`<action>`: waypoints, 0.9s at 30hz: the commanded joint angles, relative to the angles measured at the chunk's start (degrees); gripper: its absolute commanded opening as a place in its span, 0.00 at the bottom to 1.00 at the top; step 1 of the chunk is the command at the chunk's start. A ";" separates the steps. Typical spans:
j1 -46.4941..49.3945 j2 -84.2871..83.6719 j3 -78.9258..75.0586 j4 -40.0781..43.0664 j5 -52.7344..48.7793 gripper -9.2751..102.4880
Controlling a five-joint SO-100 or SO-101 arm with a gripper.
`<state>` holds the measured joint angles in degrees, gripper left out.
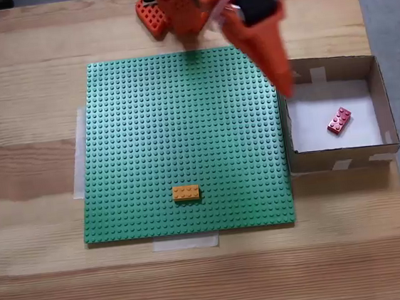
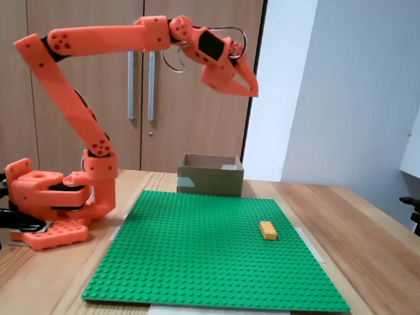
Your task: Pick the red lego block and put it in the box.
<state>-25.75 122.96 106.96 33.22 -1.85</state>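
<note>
We find the small red rectangular plastic lego block (image 1: pixel 339 120) lying tilted on the white floor of the square brown cardboard box (image 1: pixel 389 112), toward its right wall and clear of all four walls — so we judge the placing done. The box sits on the pale wooden table (image 1: pixel 31 175), touching the right edge of the green studded baseplate (image 1: pixel 183 123), an easy reach for a drop. The orange two-finger gripper (image 2: pixel 252 90) hangs high above the baseplate's far right corner, beside the box's left wall in a fixed view from above. Its fingers look drawn together with nothing between them. The orange-yellow brick (image 1: pixel 186 192) rests untouched near the baseplate's near edge — not the task's brick.
</note>
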 commanded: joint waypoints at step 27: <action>26.72 37.35 26.63 -0.62 -0.62 0.07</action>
<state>0.09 156.18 131.40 32.43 -2.90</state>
